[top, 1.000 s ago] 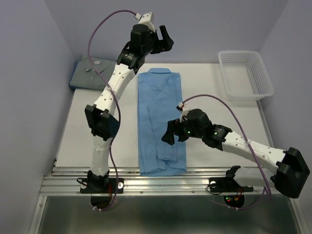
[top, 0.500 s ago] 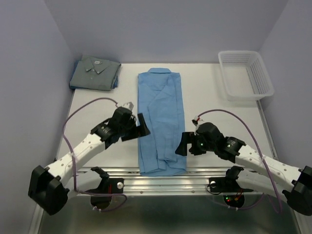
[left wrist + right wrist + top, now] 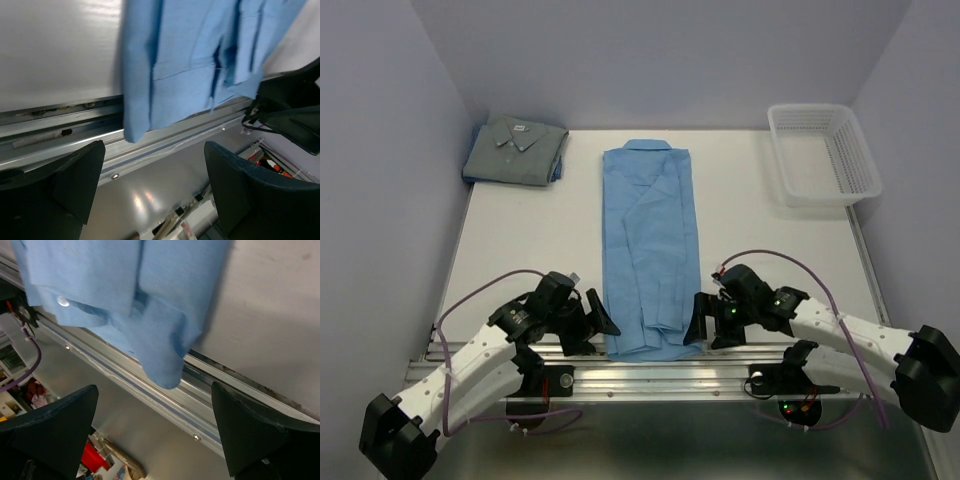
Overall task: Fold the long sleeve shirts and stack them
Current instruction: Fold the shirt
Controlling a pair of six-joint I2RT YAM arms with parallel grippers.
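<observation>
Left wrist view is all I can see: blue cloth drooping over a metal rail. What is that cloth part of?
Observer: It is the hem of a light blue shirt, folded into a long strip down the middle of the table, collar at the far end.
Operator: Is it the only shirt?
Observer: No. A grey-blue shirt lies folded at the table's far left corner.
Operator: Is the other arm gripping the cloth?
Observer: No. The right gripper is open beside the hem's right corner, holding nothing.
</observation>
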